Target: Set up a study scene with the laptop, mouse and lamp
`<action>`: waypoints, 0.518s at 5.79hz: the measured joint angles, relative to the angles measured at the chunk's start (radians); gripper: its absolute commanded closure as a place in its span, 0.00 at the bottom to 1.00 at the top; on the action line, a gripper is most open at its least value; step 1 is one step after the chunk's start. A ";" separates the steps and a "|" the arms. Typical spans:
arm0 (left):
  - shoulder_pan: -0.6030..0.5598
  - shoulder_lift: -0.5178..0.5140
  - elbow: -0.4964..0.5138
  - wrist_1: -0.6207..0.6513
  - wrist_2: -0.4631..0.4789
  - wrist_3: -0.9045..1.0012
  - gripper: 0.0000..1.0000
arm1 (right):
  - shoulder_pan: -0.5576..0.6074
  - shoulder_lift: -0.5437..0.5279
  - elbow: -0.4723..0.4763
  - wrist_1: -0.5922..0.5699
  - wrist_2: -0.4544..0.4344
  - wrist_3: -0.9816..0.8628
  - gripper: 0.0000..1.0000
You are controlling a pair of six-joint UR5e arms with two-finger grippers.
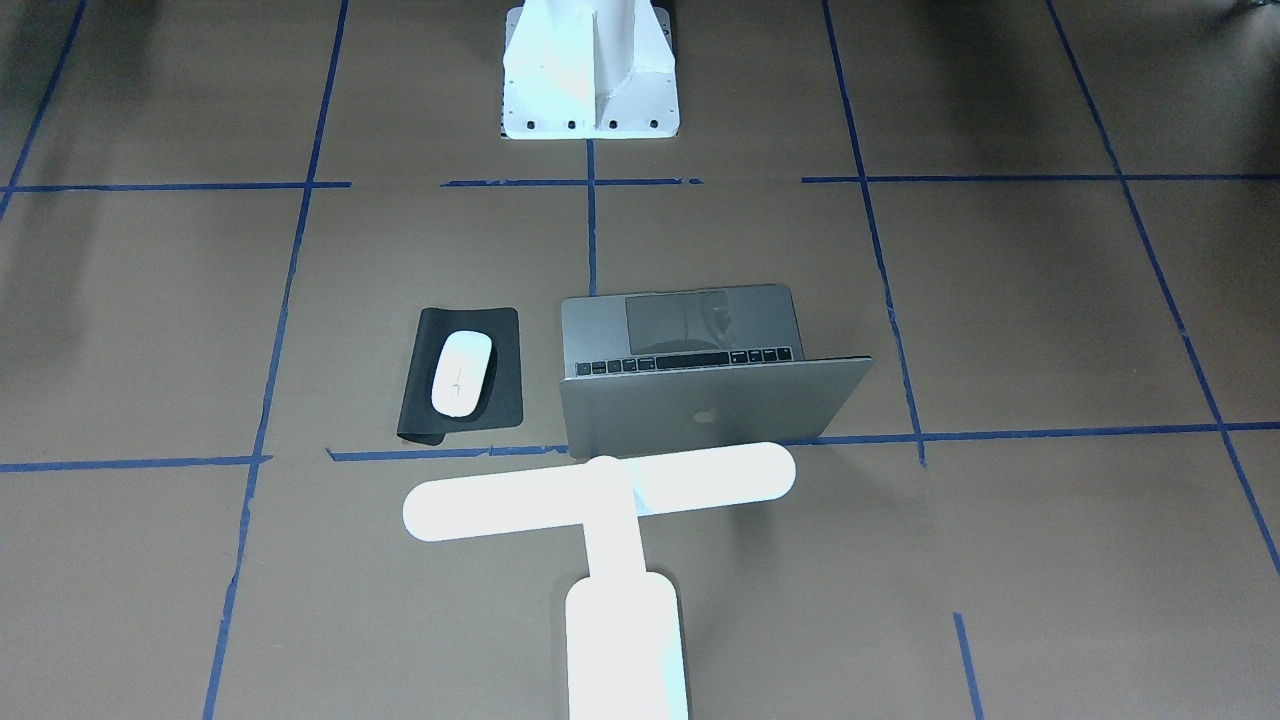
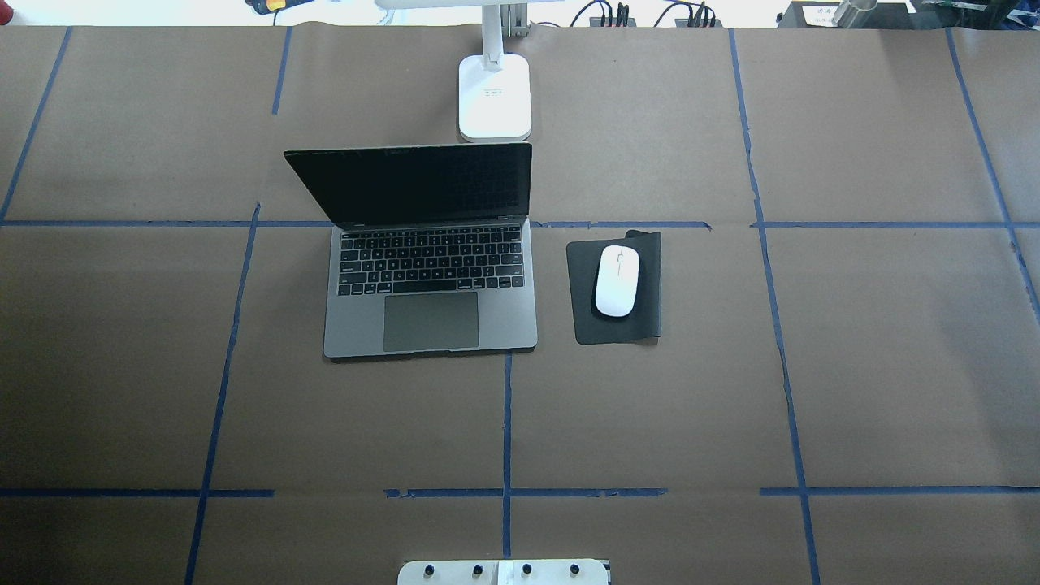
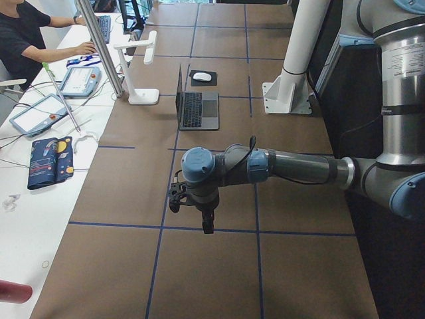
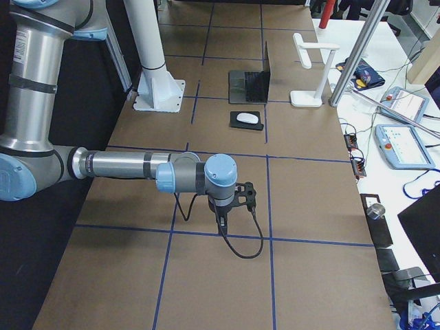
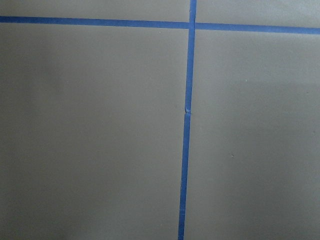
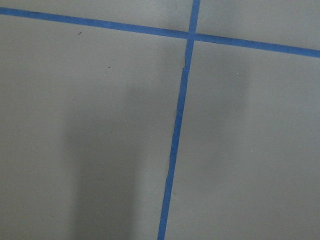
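The grey laptop (image 2: 431, 317) stands open mid-table with its dark screen up and its lid (image 1: 715, 405) turned toward the operators' side. Right beside it, the white mouse (image 2: 617, 280) lies on a black mat (image 2: 587, 321). The white T-shaped lamp (image 1: 600, 495) stands behind the laptop on its oblong base (image 2: 495, 97). My left gripper (image 3: 207, 222) hangs over bare table far from these things, and I cannot tell if it is open or shut. My right gripper (image 4: 223, 223) hangs likewise at the opposite end, its state also unclear. Both wrist views show only brown paper and blue tape.
A white bolt-holed pedestal (image 1: 590, 70) stands at the robot's side of the table. Blue tape lines grid the brown table cover (image 2: 894, 366). A person (image 3: 20, 33) sits at a side desk with tablets (image 3: 36, 113) and cables beyond the table's far edge.
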 measured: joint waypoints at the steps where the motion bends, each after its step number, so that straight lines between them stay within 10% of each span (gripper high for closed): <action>1: 0.000 0.000 0.021 -0.037 0.000 -0.003 0.00 | 0.004 0.002 0.000 0.001 -0.001 0.000 0.00; 3: 0.000 0.013 0.045 -0.124 0.001 -0.002 0.00 | 0.010 0.006 0.012 0.003 -0.006 -0.001 0.00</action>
